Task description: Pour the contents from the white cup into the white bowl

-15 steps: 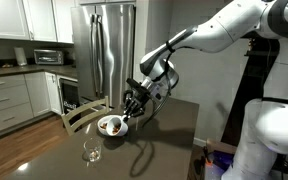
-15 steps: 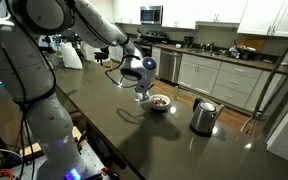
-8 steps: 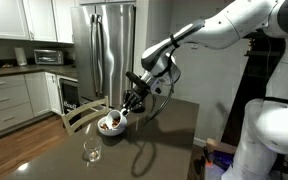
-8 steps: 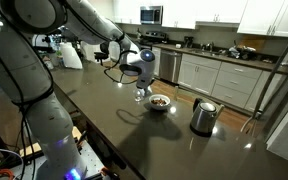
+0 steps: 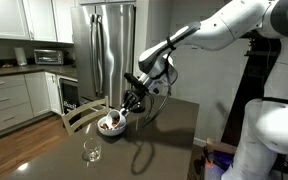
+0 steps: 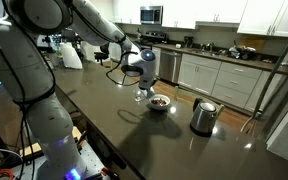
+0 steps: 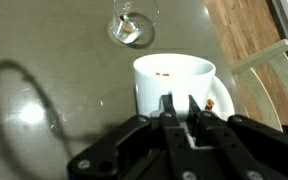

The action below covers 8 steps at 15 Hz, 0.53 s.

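Note:
In the wrist view my gripper (image 7: 180, 100) is shut on the handle of the white cup (image 7: 174, 75), one finger on each side of it. A few brown bits cling to the cup's white inside. In both exterior views the gripper (image 5: 130, 105) (image 6: 141, 88) hangs just above the dark tabletop, right beside and over the white bowl (image 5: 105, 130) (image 6: 159, 107). The food bits in the bowl are reddish brown. From these views I can tell the cup is tipped far over toward the bowl.
A clear glass (image 5: 91, 150) (image 7: 129, 28) stands on the table near the bowl. A steel kettle (image 6: 202, 117) stands farther along the table. A wooden chair (image 5: 79, 115) (image 7: 269, 70) is at the table's edge, and a steel fridge (image 5: 104, 50) stands behind it.
The gripper has risen slightly and drawn a little closer over the bowl, still shut on the cup. Bowl, glass and kettle have not moved.

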Motion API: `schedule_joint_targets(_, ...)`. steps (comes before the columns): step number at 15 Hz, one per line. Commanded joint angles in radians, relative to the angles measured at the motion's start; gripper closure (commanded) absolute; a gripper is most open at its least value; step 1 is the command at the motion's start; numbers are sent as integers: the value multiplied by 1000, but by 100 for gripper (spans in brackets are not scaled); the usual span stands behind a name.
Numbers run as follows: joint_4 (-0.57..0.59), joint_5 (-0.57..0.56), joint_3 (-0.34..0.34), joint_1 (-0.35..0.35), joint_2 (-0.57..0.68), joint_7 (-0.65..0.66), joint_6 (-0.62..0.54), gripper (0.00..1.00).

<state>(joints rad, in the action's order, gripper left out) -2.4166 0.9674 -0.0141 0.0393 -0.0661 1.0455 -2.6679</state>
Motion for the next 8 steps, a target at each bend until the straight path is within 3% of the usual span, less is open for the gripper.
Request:
schedule_joint_targets(1, 56, -16, 4, -21, 51, -32, -33, 96)
schedule_joint_targets(8, 137, -14, -19, -29, 165, -121, -172, 96)
